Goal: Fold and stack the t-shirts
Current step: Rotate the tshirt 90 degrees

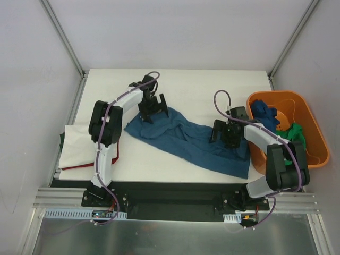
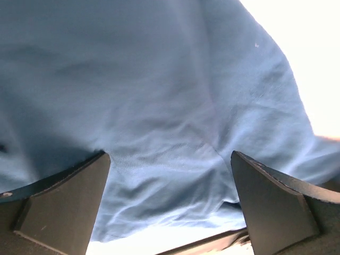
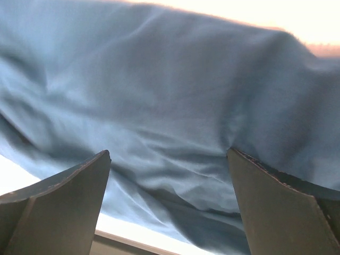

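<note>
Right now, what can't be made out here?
- Top view: crumpled dark blue fabric t-shirt, collar and sleeves lost in folds.
- Top view: red fabric under the folded white cloth, only an edge shows.
- Top view: blue shirt and green shirt in the orange plastic basket, partly covered by the right arm.
- Wrist views: that t-shirt fills both frames; its outline is cut off.

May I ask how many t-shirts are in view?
5: blue shirt spread mid-table; white over red at left edge; dark blue and green in orange basket; others may be hidden.
</note>
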Action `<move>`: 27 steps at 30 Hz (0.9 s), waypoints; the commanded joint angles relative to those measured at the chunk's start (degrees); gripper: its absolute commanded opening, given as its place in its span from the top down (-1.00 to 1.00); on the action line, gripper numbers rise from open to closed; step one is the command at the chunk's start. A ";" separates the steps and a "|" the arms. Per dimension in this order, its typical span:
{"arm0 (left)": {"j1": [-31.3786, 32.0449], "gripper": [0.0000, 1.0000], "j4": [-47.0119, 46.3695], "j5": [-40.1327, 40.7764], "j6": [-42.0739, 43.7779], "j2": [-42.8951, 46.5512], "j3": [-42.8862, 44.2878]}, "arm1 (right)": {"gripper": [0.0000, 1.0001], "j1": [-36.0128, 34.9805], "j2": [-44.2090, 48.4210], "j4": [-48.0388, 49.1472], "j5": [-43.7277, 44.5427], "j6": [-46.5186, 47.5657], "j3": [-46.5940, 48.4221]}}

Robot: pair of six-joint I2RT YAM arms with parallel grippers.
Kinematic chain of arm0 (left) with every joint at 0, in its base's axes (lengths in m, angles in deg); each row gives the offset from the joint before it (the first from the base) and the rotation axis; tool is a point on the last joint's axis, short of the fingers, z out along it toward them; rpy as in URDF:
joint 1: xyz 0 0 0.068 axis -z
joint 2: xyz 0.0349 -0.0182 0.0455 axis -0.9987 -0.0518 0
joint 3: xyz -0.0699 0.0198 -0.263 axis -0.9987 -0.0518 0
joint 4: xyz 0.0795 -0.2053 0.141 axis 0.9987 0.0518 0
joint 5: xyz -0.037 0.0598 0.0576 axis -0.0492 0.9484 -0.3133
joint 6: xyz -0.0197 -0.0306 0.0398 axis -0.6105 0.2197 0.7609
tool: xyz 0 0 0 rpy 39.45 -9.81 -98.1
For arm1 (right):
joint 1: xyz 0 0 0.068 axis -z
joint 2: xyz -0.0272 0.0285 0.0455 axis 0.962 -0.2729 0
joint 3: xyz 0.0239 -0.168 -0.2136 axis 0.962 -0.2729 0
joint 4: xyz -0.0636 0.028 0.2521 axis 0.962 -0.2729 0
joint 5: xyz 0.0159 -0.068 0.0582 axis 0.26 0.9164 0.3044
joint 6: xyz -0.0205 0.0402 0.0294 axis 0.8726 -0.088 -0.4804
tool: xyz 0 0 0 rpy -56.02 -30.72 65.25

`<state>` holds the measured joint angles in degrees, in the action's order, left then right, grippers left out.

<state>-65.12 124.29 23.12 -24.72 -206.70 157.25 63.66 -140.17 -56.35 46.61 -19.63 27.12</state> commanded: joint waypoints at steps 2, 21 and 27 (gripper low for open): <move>-1.52 -0.99 -6.63 -8.69 2.43 -17.33 23.07 | -0.93 -4.78 5.02 -5.71 -1.57 -2.36 -6.89; -2.75 -0.99 -40.10 -15.73 -26.67 -42.58 49.92 | -0.93 -40.21 11.79 -10.63 0.51 -8.61 5.04; -2.40 -0.99 -42.92 -9.32 -24.74 -41.88 50.09 | -0.93 -33.20 13.20 -11.08 -2.61 -9.04 8.74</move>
<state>-67.52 84.05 6.60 -50.42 -246.72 206.89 25.56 -128.91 -64.22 44.51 -29.38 33.40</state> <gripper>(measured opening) 0.992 0.965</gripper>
